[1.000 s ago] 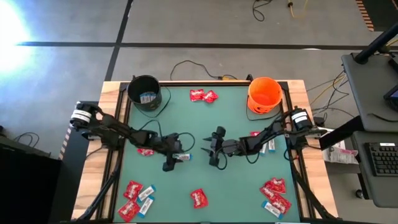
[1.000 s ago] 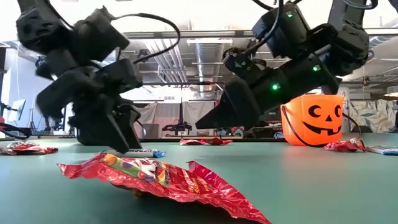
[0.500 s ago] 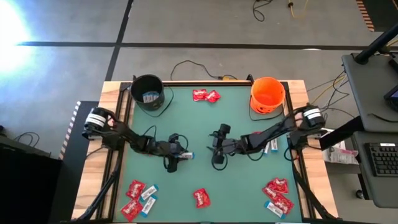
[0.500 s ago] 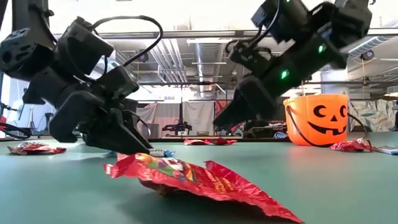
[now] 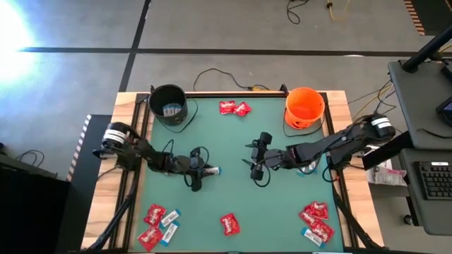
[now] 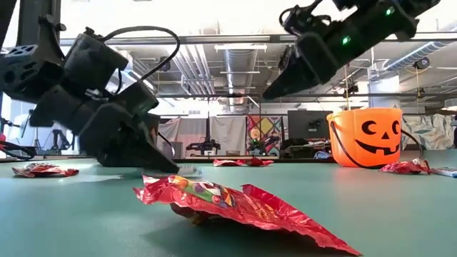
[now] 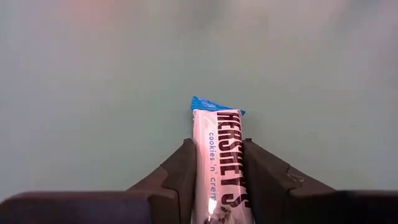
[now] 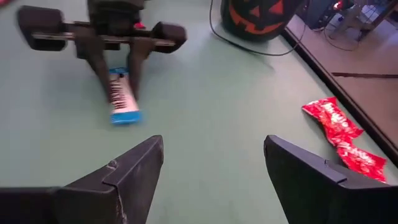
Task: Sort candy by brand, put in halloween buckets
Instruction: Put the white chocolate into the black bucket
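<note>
White-and-blue bar point(image 7: 219, 160) pinched by left gripper point(image 7: 217, 171) (seemingly mid-table).

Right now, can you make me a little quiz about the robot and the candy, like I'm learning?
1. True or false: the left end effector grips a white-and-blue bar.
2. What is inside the black bucket? A) white-and-blue candy B) red packets C) nothing
3. Fill in: the right end effector hangs open above the ____ table.

Key: 1 true; 2 A; 3 green.
</note>
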Motion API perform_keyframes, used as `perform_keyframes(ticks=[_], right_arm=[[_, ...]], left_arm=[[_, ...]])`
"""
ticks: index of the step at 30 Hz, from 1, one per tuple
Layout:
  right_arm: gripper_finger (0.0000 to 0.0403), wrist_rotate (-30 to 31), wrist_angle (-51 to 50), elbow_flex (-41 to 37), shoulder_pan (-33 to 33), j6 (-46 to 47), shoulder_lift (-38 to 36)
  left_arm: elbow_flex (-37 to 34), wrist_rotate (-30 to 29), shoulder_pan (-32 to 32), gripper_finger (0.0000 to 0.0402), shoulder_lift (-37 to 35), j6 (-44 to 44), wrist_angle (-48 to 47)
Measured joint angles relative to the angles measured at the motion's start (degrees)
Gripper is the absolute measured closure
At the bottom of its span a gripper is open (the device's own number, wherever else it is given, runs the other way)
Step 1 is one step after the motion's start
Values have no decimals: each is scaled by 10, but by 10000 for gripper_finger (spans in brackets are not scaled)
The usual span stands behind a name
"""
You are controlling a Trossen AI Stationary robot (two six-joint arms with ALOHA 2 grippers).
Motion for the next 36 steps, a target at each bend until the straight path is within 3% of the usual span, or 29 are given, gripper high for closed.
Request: perform_keyframes(ticks=[4,8,11,13,17,22,26,32,36], right_arm=[[131,0,-14,0,0,11,-30],[129,2,-14,0,0,6,-44],[131,2,-18,0,-1,-4,-54],[135,3,-27,4,-1,-7,-62],[142,3,-32,14,-4,-8,-77],[150,3,-35,18,-4,-8,-83],[154,3,-76,18,-4,19,-85],[154,3,-116,18,-4,51,-84],[156,-1,-122,20,2,53,-91]], left_arm=[[4,-5,27,307,-94,24,-44],[27,-19,74,307,-212,83,-161],[80,-23,120,307,-297,117,-338],[124,-54,148,307,-336,148,-472],[224,-114,220,307,-388,173,-648],[321,-153,340,307,-403,159,-785],[357,-173,449,307,-386,120,-870],[366,-53,578,307,-319,82,-903],[372,-34,610,307,-268,82,-916]])
